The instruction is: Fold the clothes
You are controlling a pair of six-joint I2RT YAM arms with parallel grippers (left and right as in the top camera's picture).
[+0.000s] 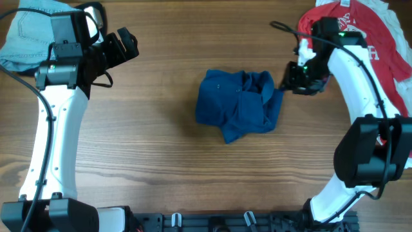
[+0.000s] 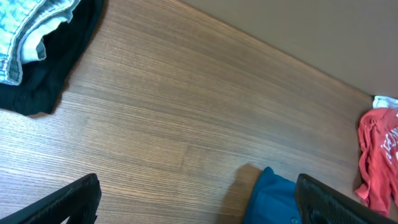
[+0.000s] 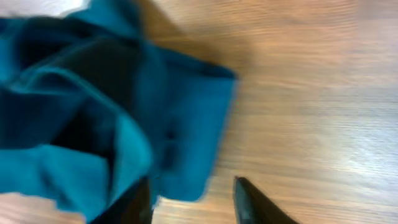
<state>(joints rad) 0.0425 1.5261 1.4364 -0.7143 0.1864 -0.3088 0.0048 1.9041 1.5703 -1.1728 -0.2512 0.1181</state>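
Note:
The dark blue shirt (image 1: 239, 104) lies crumpled in a heap at the middle of the table. It also shows in the left wrist view (image 2: 273, 199) and fills the left of the right wrist view (image 3: 93, 106). My right gripper (image 1: 290, 80) is at the shirt's right edge, open (image 3: 193, 202), above the fabric and not touching it. My left gripper (image 1: 125, 45) is open and empty (image 2: 199, 205), at the far left, well apart from the shirt. The red T-shirt (image 1: 367, 38) with white lettering lies at the back right, and shows in the left wrist view (image 2: 376, 155).
Folded pale denim jeans (image 1: 29, 32) lie at the back left corner, on a black garment (image 2: 50, 68). A bit of white cloth (image 2: 385, 101) lies beside the red T-shirt. Bare wooden table (image 1: 161, 154) surrounds the blue shirt.

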